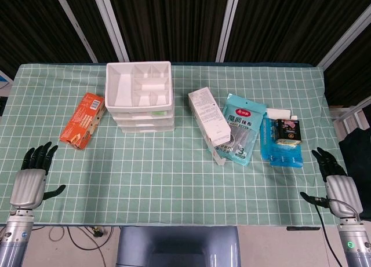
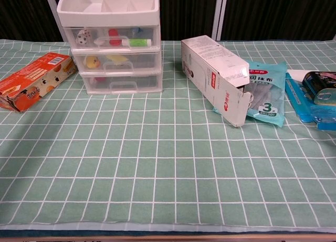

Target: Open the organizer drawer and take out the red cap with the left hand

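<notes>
resting at the table's near edge, left hand [image 1: 32,173] and right hand [image 1: 338,180] spread, holding nothing.

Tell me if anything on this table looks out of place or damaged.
The white carton lies on its side, askew, with its end flap hanging open, partly overlapping the teal packet. The organizer looks tidy, its drawers all shut.

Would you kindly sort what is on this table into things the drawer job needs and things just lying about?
For the job:
organizer
top drawer, closed, something red inside
left hand

Lying about:
orange box
white carton
teal packet
blue packet
right hand
</notes>
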You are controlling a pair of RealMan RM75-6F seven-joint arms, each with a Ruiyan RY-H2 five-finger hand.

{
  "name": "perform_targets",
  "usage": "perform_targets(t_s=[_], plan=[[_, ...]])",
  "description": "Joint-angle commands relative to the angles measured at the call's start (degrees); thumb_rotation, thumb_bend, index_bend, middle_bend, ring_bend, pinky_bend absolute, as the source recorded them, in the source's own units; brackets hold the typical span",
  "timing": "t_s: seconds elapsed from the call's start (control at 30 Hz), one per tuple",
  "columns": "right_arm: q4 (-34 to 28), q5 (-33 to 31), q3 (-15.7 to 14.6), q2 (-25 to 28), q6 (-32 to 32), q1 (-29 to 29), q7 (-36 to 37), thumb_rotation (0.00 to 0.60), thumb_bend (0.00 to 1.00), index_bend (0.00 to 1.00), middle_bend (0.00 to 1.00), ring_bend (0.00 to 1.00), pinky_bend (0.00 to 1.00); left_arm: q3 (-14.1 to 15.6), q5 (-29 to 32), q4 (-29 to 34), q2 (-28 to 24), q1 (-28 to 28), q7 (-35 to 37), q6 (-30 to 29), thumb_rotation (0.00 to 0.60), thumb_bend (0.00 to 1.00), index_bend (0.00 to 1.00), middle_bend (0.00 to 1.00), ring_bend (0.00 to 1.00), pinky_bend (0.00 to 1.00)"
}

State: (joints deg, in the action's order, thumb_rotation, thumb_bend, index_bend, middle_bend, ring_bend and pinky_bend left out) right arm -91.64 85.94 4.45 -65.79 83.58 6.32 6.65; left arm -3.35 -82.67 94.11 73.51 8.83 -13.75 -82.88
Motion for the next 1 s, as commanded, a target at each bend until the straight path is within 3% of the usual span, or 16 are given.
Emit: perform_targets(t_s=[0.03,0.83,0.87,0.93,1.0], plan=[[0.02,0.0,0.01,0.01,0.0,0.0,0.06,0.6,0.01,0.0,0.0,0.0,0.22,0.0,-0.02,0.01,0.0,-0.01,0.02,-0.01,0.6,0.03,0.0,0.0,0.0,0.0],[3.92,3.78,0.62,-2.23,5.28,-0.5,0.67,0.6,0.0,0.0,0.0,0.0,0.21,0.4,-0.26,1.93,-0.75,0.16,0.35,0.7,0.6,0.03,0.0,0.0,0.0,0.0],[3.81,3.74,0.57,-2.19,5.17,-0.5,0.69,0.6,0.0,0.0,0.0,0.0,0.22,0.35,-0.24,2.37,-0.88,0.31,0.44,0.96,0.6,0.04,0.0,0.0,0.01,0.06],[3.53,3.64,0.49,-2.08,4.9,-0.47,0.83,0.6,0.0,0.0,0.0,0.0,0.21,-0.07,0.1,3.77,-1.31,0.97,0.25,1.85,0.6,0.09,0.0,0.08,0.15,0.28],[3.39,3.46,0.52,-2.03,4.74,-0.43,0.92,0.6,0.0,0.0,0.0,0.0,0.21,-1.05,0.47,5.56,-1.49,1.94,0.19,2.63,0.6,0.2,0.0,0.33,0.44,0.61]])
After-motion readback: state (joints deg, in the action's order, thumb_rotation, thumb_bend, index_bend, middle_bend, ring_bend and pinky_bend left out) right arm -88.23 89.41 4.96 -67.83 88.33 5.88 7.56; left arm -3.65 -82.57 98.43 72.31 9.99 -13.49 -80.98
